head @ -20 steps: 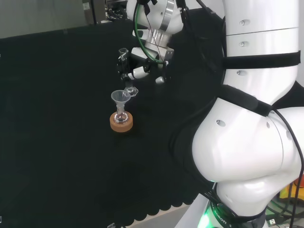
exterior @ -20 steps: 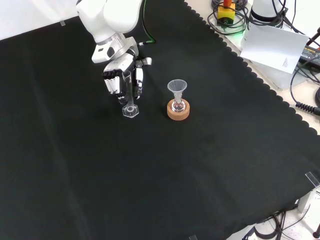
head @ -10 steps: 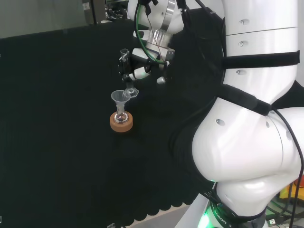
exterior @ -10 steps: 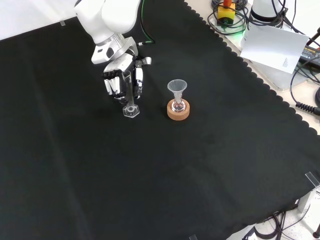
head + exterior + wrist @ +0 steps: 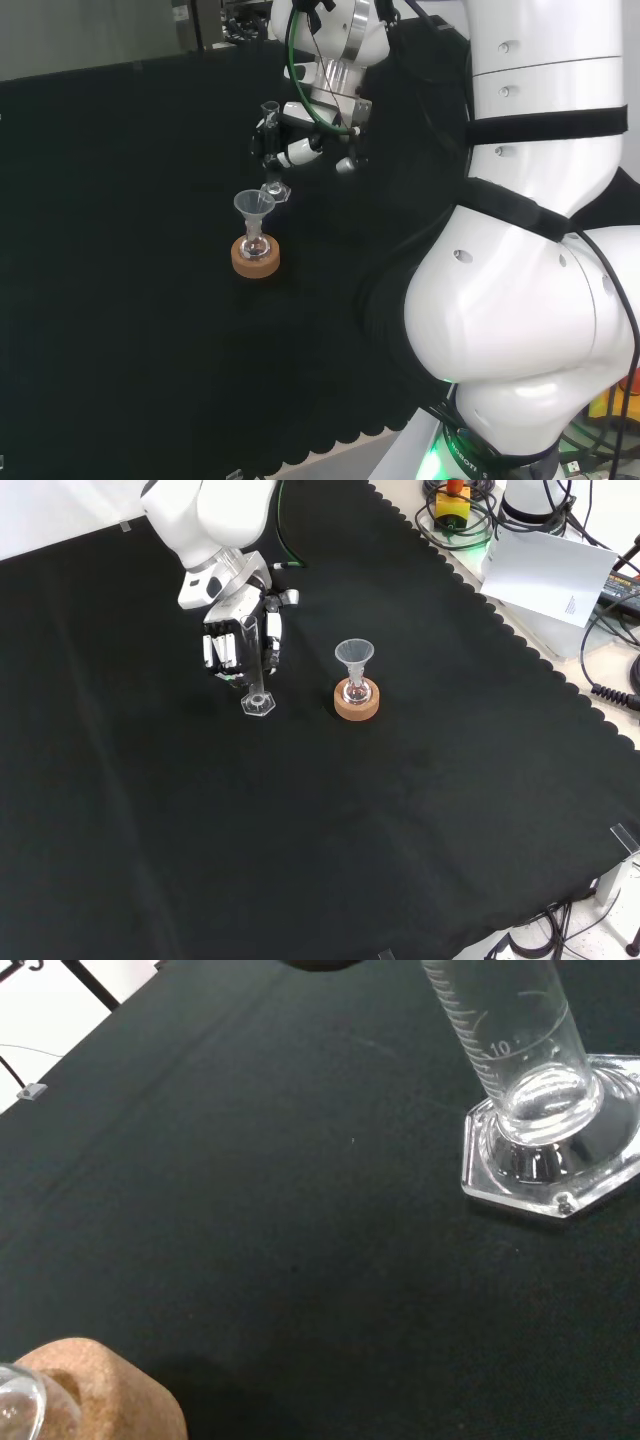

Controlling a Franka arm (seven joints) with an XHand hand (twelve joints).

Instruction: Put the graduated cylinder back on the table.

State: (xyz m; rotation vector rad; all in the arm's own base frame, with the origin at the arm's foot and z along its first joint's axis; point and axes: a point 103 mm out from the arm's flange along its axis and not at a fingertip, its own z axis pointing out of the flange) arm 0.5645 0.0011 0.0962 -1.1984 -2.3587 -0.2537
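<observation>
The clear graduated cylinder (image 5: 251, 658) stands upright with its hexagonal foot (image 5: 257, 702) on the black cloth. The hand (image 5: 236, 638) hangs over it from above, and the tube runs between its fingers (image 5: 222, 652) and thumb (image 5: 273, 640), which still close on it. In the head view the cylinder (image 5: 271, 150) rises just left of the hand (image 5: 305, 145). The wrist view shows the foot (image 5: 550, 1165) lying flat on the cloth, with the marked tube (image 5: 500, 1020) above it.
A small flask with a clear funnel (image 5: 353, 652) sits in a cork ring (image 5: 357, 702) to the right of the cylinder in the front view; the same cork ring (image 5: 255, 258) lies nearer in the head view. Paper and cables (image 5: 545, 565) lie beyond the cloth's scalloped edge.
The hand has shifted slightly down and sideways. The cylinder, which leaned before, now stands straighter, and its foot stays at the same spot on the cloth.
</observation>
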